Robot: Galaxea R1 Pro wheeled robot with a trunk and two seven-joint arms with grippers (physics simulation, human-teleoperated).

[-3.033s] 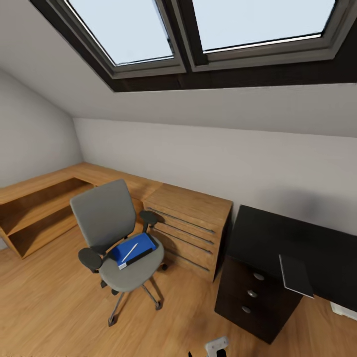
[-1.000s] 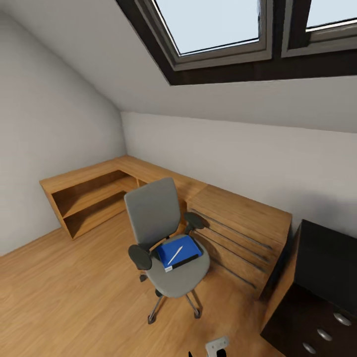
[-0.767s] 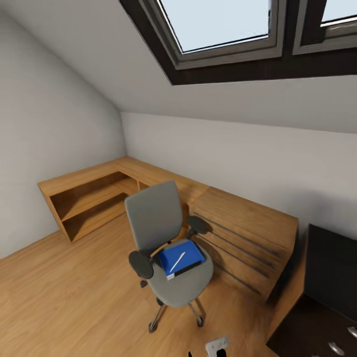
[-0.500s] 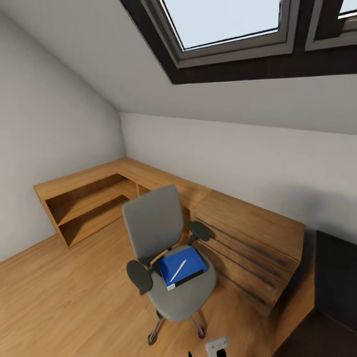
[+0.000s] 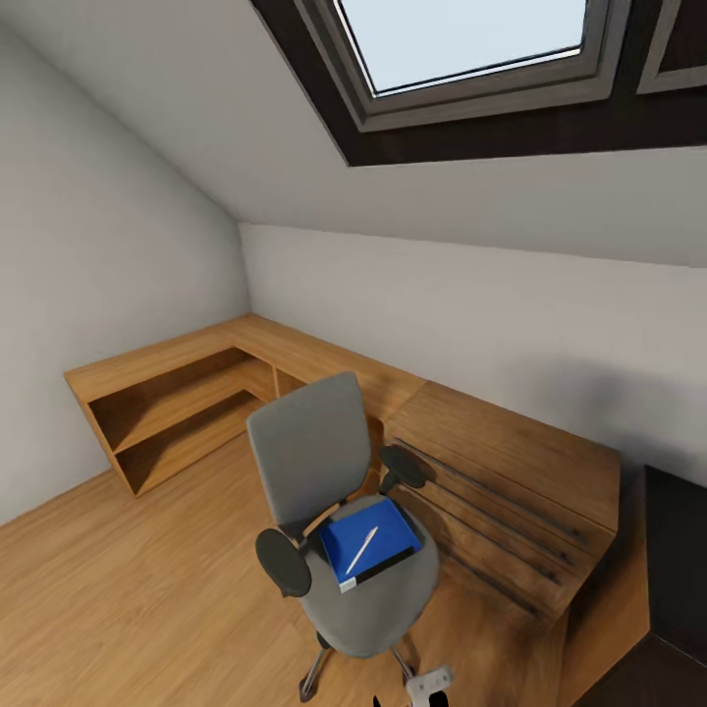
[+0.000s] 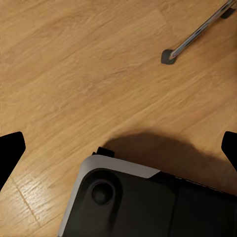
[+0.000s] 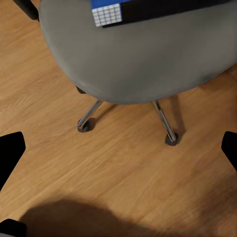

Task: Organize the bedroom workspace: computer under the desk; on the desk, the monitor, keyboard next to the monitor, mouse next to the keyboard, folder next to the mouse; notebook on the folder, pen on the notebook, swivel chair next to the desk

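My right hand [image 7: 118, 148] hangs open over the wood floor [image 7: 123, 173], its two dark fingertips spread wide at the edges of the wrist view, with nothing between them; ahead of it is the grey seat of the swivel chair [image 7: 138, 64] on its chrome legs. My left hand [image 6: 118, 148] is open too, pointing down at bare floor beside part of my own base [image 6: 128, 202]. From my head camera the swivel chair [image 5: 339, 511] stands just in front of the low oak shelving [image 5: 177, 393] and drawers [image 5: 501, 511], and the blue folder [image 5: 373, 535] lies flat on its seat with a slim pale pen [image 5: 360, 551] resting across it — the dark corner of the bench [image 5: 678, 530] shows well off to the right. I judge the folder light, thin and fairly stiff but slick-covered; lying flush on soft upholstery, it gives little to pinch from above. The best hold looks to be the edge nearest the seat's front, where the white spine end [image 7: 106, 14] lies well back from the rim. The pen will roll off if the folder tilts, so it probably wants lifting first — and the chair may swivel or roll away under a push.
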